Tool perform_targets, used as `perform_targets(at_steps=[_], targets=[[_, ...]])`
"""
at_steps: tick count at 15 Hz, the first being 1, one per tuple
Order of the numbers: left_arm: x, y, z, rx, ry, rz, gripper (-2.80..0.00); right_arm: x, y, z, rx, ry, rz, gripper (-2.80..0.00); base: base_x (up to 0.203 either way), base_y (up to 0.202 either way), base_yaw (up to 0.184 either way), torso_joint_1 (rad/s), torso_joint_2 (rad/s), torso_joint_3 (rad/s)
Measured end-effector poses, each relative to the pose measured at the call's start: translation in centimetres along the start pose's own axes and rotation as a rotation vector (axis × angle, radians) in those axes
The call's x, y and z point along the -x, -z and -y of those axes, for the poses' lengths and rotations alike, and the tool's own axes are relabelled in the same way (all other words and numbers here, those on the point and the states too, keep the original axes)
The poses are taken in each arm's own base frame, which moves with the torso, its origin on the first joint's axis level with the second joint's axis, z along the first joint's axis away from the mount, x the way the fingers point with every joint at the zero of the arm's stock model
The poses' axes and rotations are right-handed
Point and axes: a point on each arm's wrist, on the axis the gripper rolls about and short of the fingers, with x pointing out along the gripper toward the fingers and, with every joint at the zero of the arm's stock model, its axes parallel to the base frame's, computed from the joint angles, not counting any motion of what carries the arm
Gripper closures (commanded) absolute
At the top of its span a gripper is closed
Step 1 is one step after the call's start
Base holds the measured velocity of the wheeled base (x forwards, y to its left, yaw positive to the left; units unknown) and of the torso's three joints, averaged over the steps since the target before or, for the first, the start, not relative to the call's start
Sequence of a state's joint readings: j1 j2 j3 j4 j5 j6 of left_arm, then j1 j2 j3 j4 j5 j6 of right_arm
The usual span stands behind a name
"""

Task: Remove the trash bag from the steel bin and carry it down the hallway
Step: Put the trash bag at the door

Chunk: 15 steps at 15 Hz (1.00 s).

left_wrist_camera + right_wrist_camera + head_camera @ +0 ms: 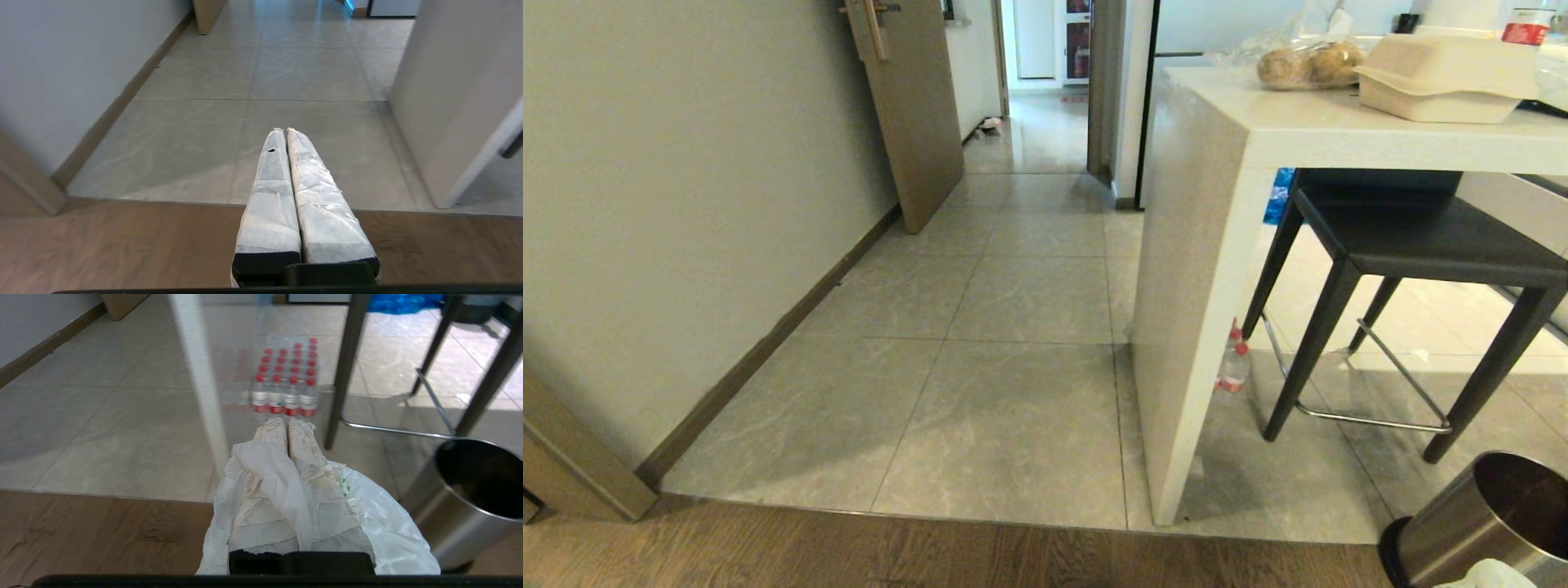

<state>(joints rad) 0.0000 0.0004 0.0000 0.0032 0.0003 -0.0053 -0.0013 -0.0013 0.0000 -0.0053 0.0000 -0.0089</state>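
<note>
My right gripper (287, 424) is shut on the trash bag (380, 522). The thin white plastic is draped over both taped fingers and hangs down on either side; a few green marks show on it. A corner of the bag (1490, 576) shows at the bottom right of the head view. Just to the right stands the steel bin (441, 510), open-topped with a dark inside, also seen low in the head view as the steel bin (1462, 531). My left gripper (284, 131) is shut with nothing in it, held over the wood floor. Ahead lies the hallway (1013, 327) of grey tiles.
A white table's end panel (1201, 245) stands on the hallway's right, with a black stool (1421, 237) under it. A pack of water bottles (286, 375) sits on the floor beneath. An open door (907, 106) leans off the left wall. Wood flooring (931, 555) lies nearest me.
</note>
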Motion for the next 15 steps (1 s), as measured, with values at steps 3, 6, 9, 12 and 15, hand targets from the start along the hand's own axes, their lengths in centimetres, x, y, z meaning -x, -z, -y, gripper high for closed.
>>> perform_targets(at_steps=[3, 6, 9, 12, 15], targets=[[0.0, 0.0, 0.0, 0.0, 0.0, 0.0, 0.0, 0.0, 0.0, 0.0, 0.0, 0.0, 0.0, 0.0, 0.0, 0.188, 0.012, 0.002, 0.0, 0.002], [0.0, 0.0, 0.0, 0.0, 0.0, 0.0, 0.0, 0.0, 0.0, 0.0, 0.001, 0.002, 0.0, 0.0, 0.0, 0.194, 0.009, 0.004, 0.0, 0.003], [0.0, 0.0, 0.0, 0.0, 0.0, 0.0, 0.0, 0.0, 0.0, 0.0, 0.0, 0.002, 0.0, 0.0, 0.0, 0.187, 0.009, 0.001, 0.0, 0.002], [0.0, 0.0, 0.0, 0.0, 0.0, 0.0, 0.0, 0.0, 0.0, -0.01, 0.009, -0.003, 0.0, 0.0, 0.0, 0.192, 0.011, 0.003, 0.0, 0.002], [0.0, 0.0, 0.0, 0.0, 0.0, 0.0, 0.0, 0.0, 0.02, 0.0, -0.005, 0.0, -0.001, 0.0, 0.0, 0.188, 0.009, 0.0, 0.0, 0.004]])
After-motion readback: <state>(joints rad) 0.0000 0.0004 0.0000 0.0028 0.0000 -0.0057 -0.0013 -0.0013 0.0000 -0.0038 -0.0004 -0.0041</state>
